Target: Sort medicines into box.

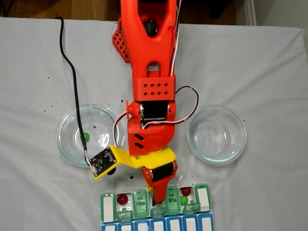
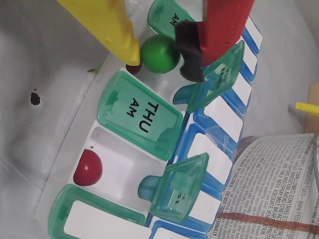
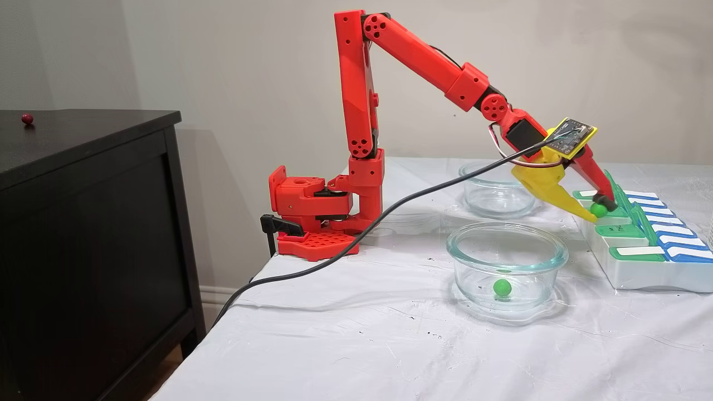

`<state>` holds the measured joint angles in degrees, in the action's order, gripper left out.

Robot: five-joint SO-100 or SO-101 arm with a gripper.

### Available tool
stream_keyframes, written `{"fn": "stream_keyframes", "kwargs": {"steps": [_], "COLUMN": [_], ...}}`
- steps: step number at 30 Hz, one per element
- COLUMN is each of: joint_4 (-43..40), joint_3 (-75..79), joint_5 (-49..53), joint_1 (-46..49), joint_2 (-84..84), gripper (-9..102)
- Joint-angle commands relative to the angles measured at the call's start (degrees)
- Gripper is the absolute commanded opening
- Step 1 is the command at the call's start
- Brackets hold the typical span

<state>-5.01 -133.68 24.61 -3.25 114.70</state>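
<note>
My gripper [image 2: 160, 56] is shut on a green medicine [image 2: 158, 52], pinched between the yellow finger [image 2: 117, 30] and the black pad of the red finger [image 2: 189, 50]. It hangs low over the box [image 3: 640, 274], above an open compartment next to the THU lid [image 2: 140, 115]. A dark red medicine [image 2: 133, 68] peeks out just under the held one. Another red medicine [image 2: 88, 168] lies in the open compartment on the other side of the THU lid. In a fixed view, a red [image 1: 186, 191] and a green medicine [image 1: 183, 199] share a compartment. One green medicine [image 3: 502, 287] lies in the near glass dish [image 3: 507, 245].
A second glass dish [image 1: 216, 134], with nothing in it, stands right of the arm. A black cable [image 1: 72, 77] runs across the white cloth to the wrist camera board. A small red ball [image 3: 27, 118] sits on the black cabinet [image 3: 89, 167]. Printed paper [image 2: 269, 189] lies beside the box.
</note>
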Motion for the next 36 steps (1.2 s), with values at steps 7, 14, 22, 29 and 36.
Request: {"fn": "stream_keyframes", "kwargs": {"steps": [7, 14, 22, 29, 36], "joint_4": [-0.88, -10.02, -35.68, -52.21, -55.81], "joint_3": [6.06, 6.33, 12.04, 14.41, 10.46], "joint_5": [-0.35, -0.70, 2.90, 11.34, 22.76], "joint_1": [0.00, 0.97, 3.87, 14.68, 30.06], "joint_2": [2.11, 10.28, 19.51, 27.69, 25.31], "gripper": [28, 24, 0, 0, 0]}}
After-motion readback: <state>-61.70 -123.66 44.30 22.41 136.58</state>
